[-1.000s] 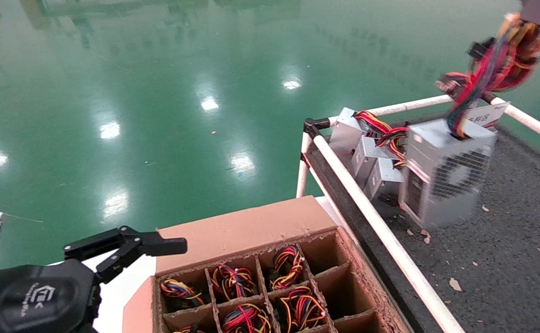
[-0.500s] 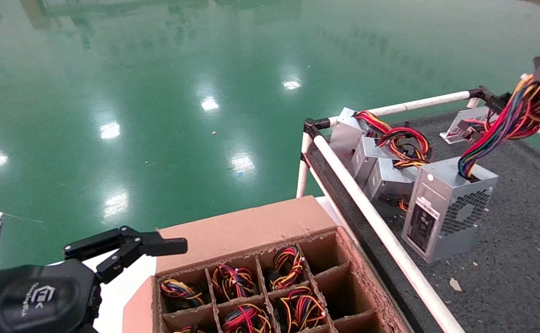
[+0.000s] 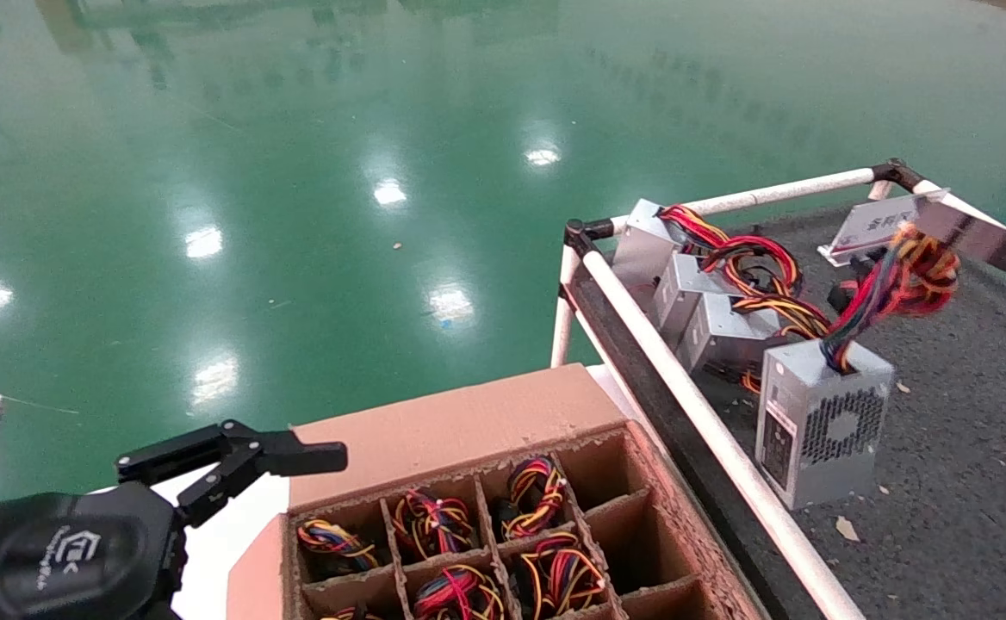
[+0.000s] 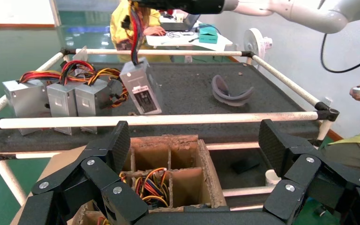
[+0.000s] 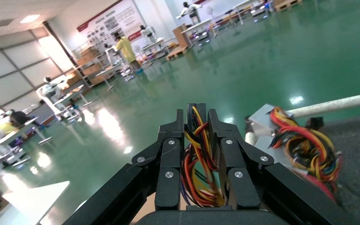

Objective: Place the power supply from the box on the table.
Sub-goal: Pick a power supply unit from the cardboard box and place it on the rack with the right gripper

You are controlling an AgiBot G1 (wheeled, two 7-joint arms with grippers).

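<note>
1. Near the table's (image 3: 968,430) box-side rail (image 3: 692,405): the power supply (image 3: 822,422), a small silver case with a honeycomb vent, hangs by its wire bundle (image 3: 891,288). Whether its base is touching the felt or just above it is hard to judge.
2. Right gripper (image 5: 198,140): fingers clamped on the wire bundle, above the case.
3. Left gripper (image 4: 192,154): fingers spread wide, holding nothing, parked over the box (image 3: 468,517).
4. Handling, as judged: a rigid metal case, likely heavy for its size, while the wires are flexible, so the case can swing and tilt. The bundle close to the case is the practical hold.
5. Neighbours: three silver units (image 3: 692,293) with red-yellow-black wires stand just beside it along the rail, leaving a tight gap. A white sign card (image 3: 878,224) and a grey curved strip (image 4: 229,91) lie well apart from it.
</note>
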